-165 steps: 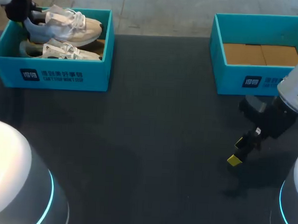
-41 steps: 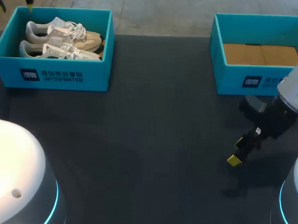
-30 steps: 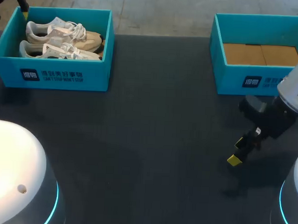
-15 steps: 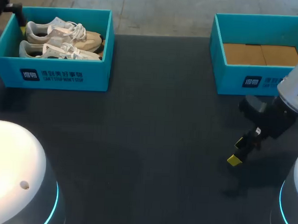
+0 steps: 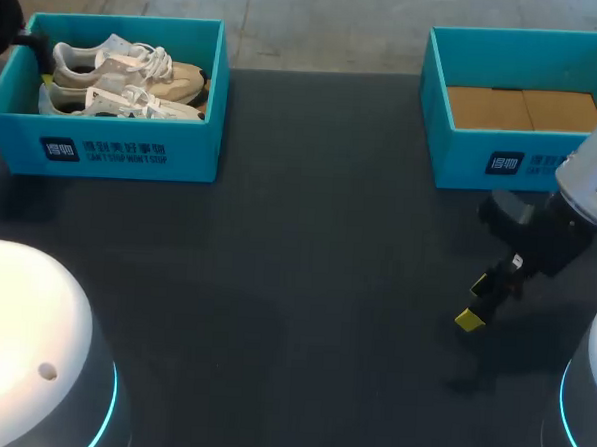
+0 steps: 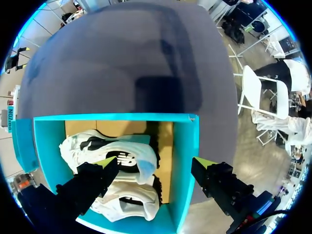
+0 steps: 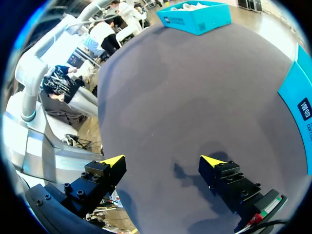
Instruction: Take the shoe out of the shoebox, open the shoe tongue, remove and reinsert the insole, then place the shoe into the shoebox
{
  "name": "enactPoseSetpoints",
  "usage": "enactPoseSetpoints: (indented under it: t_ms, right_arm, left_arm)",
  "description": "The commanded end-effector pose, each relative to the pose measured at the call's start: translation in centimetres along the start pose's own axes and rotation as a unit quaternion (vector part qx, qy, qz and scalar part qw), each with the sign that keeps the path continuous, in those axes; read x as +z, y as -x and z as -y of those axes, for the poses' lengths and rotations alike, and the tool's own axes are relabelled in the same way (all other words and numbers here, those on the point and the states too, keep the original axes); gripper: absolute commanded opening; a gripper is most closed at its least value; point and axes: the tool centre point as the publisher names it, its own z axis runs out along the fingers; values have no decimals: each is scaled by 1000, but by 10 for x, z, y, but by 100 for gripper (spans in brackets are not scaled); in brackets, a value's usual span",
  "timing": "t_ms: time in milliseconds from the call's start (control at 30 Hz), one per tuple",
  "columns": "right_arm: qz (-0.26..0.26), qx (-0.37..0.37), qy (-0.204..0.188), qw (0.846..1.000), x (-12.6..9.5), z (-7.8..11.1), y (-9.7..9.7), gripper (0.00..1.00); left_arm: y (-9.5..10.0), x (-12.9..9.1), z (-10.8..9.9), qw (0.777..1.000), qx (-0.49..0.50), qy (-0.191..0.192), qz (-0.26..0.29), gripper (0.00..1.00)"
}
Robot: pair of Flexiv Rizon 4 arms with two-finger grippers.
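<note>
Two white and beige shoes lie side by side in the teal shoebox [image 5: 132,150] at the table's far left: the far shoe [image 5: 127,62] and the near shoe [image 5: 125,102]. My left gripper [image 5: 34,45] hangs open over the box's left end. In the left wrist view the left gripper [image 6: 155,164] straddles the box's end wall [image 6: 186,161]: one fingertip [image 6: 104,163] is over the heel of a shoe [image 6: 112,152], the other outside the box. The second shoe [image 6: 127,204] lies beside it. My right gripper [image 5: 483,299] [image 7: 163,162] stands open and empty above bare table.
A second teal box [image 5: 462,152] with a cardboard floor and nothing in it stands at the far right, just beyond the right gripper. Dark table surface [image 5: 305,284] stretches between the two boxes.
My left gripper has come from beyond the shoebox's far left corner to over its left end, closer to the shoes' heels. The right arm has not moved.
</note>
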Motion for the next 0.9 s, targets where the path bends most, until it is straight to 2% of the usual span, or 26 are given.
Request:
enactPoseSetpoints:
  t_ms: [33,333,733,900]
  right_arm:
    - [1,0,0,1000,1,0,-1,100]
    - [1,0,0,1000,1,0,-1,100]
    - [1,0,0,1000,1,0,-1,100]
    - [1,0,0,1000,1,0,-1,100]
  left_arm:
    - [3,9,-7,1000,2,-4,-7,100]
    - [7,19,-15,1000,6,-6,-23,100]
    - [9,46,-17,999,16,-25,-45,100]
    - [10,51,-19,998,19,-27,-47,100]
